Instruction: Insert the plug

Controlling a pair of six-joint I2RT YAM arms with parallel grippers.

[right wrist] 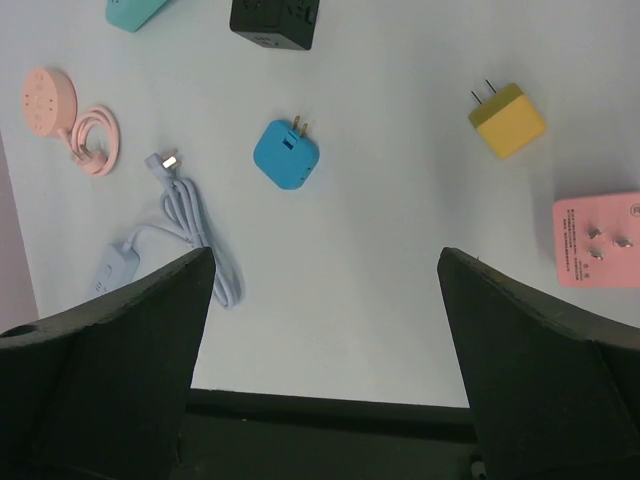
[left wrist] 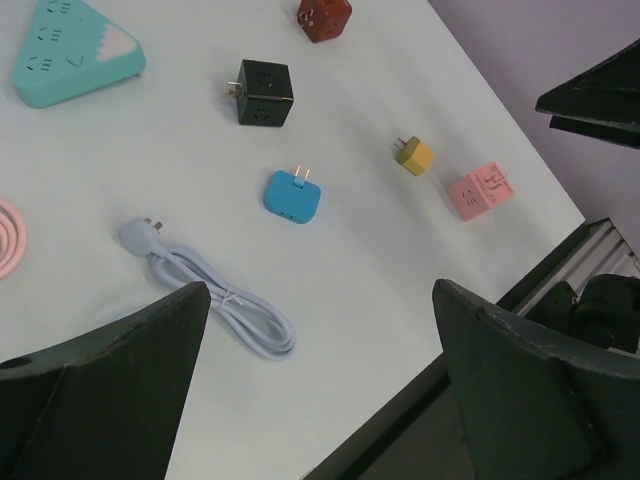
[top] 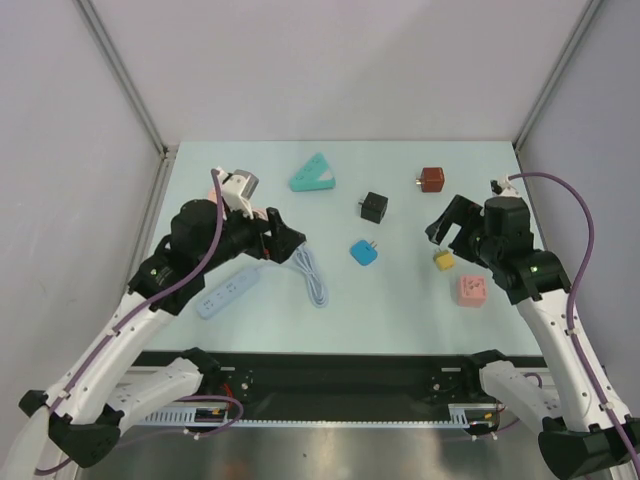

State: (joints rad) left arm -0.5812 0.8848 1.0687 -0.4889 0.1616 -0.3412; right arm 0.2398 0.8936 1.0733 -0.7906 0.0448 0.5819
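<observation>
Well, both arms hang over the pale table [top: 400, 315] and neither claw has anything in it. The left gripper [top: 285, 238] sits over the left half, its two dark fingers [left wrist: 110, 380] spread wide, and its wrist view shows part of the plug's cord on the tabletop between them. The right gripper [top: 447, 225] hovers over the right half, spread just as wide and empty too. The plug [left wrist: 140, 233], pale grey-blue, lies flat on the table at the far end of a pale blue cord [top: 314, 278] that is bundled into a long loop. From above, the left gripper covers the plug itself, though both wrist views show it clearly, touching neither claw. The cord runs back to a pale blue power strip [top: 228, 291] on the near left, beside the left arm. Just right of the cord is a blue adapter [top: 364, 252], and beyond it, farther off, a black cube [top: 374, 207]. A teal triangular power strip [top: 312, 173] lies at the far side, with a red-brown cube [top: 432, 180] to the far right. A yellow adapter [top: 444, 260] rests just beside the right gripper, and a pink cube [top: 472, 290] lies nearer than that. A pink round socket [right wrist: 48, 100] with its coiled pink cord lies on the left, mostly hidden by the left arm from above.
</observation>
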